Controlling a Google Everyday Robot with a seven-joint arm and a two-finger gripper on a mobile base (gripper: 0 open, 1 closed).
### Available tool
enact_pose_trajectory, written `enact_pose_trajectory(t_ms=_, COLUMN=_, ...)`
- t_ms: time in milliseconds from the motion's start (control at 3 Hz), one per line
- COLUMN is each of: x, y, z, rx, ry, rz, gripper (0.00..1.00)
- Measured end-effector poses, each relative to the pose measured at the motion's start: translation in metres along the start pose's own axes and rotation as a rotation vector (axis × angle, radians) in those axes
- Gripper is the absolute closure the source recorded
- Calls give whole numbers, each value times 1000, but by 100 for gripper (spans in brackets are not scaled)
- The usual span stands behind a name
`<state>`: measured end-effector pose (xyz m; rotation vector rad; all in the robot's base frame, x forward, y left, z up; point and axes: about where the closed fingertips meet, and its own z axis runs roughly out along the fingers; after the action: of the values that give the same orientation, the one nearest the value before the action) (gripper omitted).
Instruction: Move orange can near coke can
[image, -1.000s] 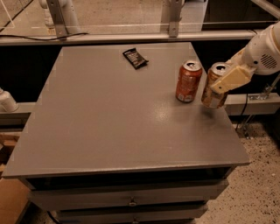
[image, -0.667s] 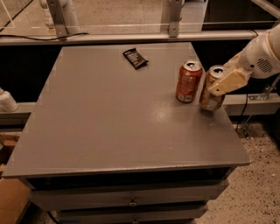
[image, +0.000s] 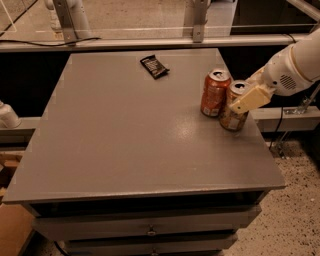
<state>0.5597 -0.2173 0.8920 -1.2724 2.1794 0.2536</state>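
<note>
A: At right edge of table (image: 125, 150), gripper (image: 238, 101) is closed around orange can (image: 231, 119), just beside coke can (image: 214, 95).
B: Placing step, likely. Next: release, pull away without knocking either can.

Readable text: none anywhere.
Gripper (image: 239, 102): at the desk's (image: 125, 140) right edge, fingers (image: 250, 98) clasping the orange can (image: 231, 119).
Orange can: between the fingers; whitish and dark picture, no letters legible.
Coke can (image: 214, 95): just beside the fingers; faint white markings, unreadable.
Black wrapper (image: 154, 66): well apart from the fingers; pale marks, no word legible.
</note>
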Motion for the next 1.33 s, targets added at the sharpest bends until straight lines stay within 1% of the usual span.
enact_pose_trajectory(t_ms=333, x=1, y=-2, z=1, rx=4, ry=13, rz=0, gripper=84)
enact_pose_trajectory(t_ms=1333, x=2, y=-4, z=1, rx=8, ry=27, rz=0, gripper=13)
